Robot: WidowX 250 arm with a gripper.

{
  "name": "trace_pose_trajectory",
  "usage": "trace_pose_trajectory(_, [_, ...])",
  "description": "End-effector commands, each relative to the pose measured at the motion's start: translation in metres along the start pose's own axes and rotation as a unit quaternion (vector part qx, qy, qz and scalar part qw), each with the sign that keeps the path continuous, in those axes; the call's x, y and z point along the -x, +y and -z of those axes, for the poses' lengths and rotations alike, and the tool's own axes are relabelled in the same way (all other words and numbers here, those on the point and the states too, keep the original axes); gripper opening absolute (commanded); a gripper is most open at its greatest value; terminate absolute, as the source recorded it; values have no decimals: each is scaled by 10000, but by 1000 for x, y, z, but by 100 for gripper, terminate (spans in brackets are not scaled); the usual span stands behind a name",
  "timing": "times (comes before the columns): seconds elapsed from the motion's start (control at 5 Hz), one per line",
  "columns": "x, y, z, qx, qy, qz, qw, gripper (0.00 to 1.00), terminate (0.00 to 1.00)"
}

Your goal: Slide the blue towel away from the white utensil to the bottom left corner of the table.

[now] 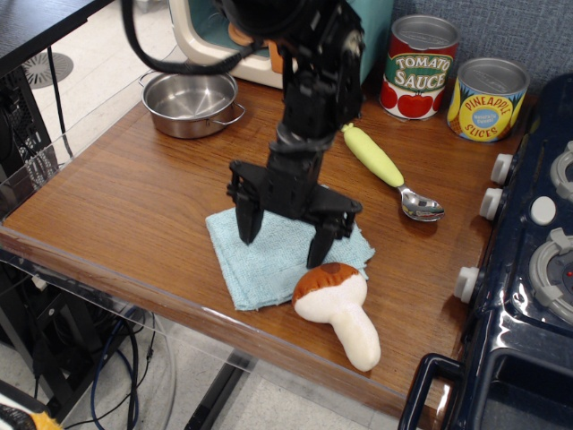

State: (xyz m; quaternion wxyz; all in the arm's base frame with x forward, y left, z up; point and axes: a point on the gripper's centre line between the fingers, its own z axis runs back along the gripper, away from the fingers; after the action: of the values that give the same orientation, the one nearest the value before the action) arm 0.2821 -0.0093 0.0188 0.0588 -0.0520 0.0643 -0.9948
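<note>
Towel (269, 262) directly beneath spread end effector (284, 235).

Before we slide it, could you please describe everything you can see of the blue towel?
The blue towel is a pale light-blue terry cloth, folded roughly square with layered edges showing at its near corner. It lies flat on the wooden table, close to the front edge. The open gripper stands over its middle with both fingertips down at the cloth, hiding part of it; whether they press it cannot be told. A plush mushroom rests against the towel's right front edge. The spoon lies apart, behind and to the right.
</note>
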Motion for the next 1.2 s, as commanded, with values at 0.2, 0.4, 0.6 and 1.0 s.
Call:
trace_pose_trajectory(0.2, [4,-34,-1,292,113,-263,9992,100,0])
trace_pose_trajectory(0.4, [7,-51,6,289,45,-405,9988,100,0])
trace_pose_trajectory(0.6, [10,-69,9,357,-46,-586,9976,100,0])
trace_pose_trajectory(1.0, [15,-117,22,354,-392,-1194,9914,100,0])
